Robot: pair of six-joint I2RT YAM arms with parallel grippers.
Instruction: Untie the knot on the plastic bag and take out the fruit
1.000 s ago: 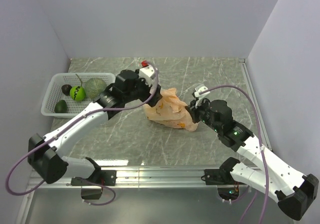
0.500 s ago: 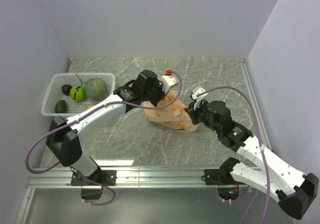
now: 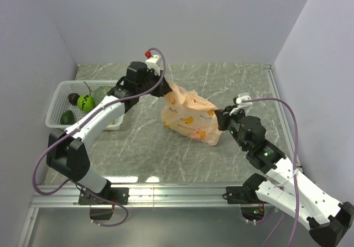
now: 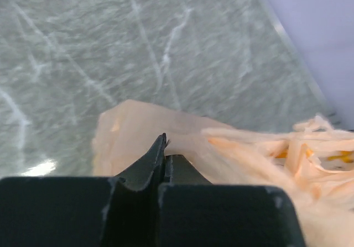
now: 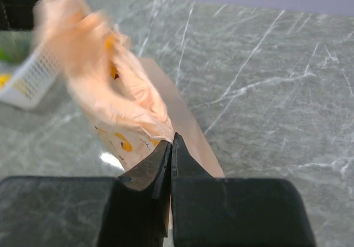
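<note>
Since a second ago the left arm has swung in over the bag, closed, and pulled back towards the far left, so the film that lay slumped is now drawn out long between the two arms.

From above, the plastic bag point(image 3: 188, 117) lies in the middle of the table point(image 3: 144, 153), stretched on a slant. The left gripper point(image 3: 165, 88) is at its raised far-left corner and the right gripper point(image 3: 222, 120) at its near-right end. Yellow-orange patches show on the film, a pattern printed on the bag itself. The white basket point(image 3: 60, 92) sits well apart at the left edge.

On the left wrist camera, the fingers point(image 4: 160, 158) are pressed together with pale-orange film bunched right at their tips, clamped on the bag. A tuft of frayed strands point(image 4: 315, 142) trails at the right; it may be the knot, though I cannot tell for sure.

On the right wrist camera, the fingers point(image 5: 166, 161) are likewise together, nipping a fold of the bag point(image 5: 110, 87), which rises blurred up and to the left.

I judge this to be the untying step, with both arms pulling the mouth apart. Next, the pull needs to be steady and opposed, on the tied strands and not on loose film. Otherwise the thin plastic may tear or slip free.
</note>
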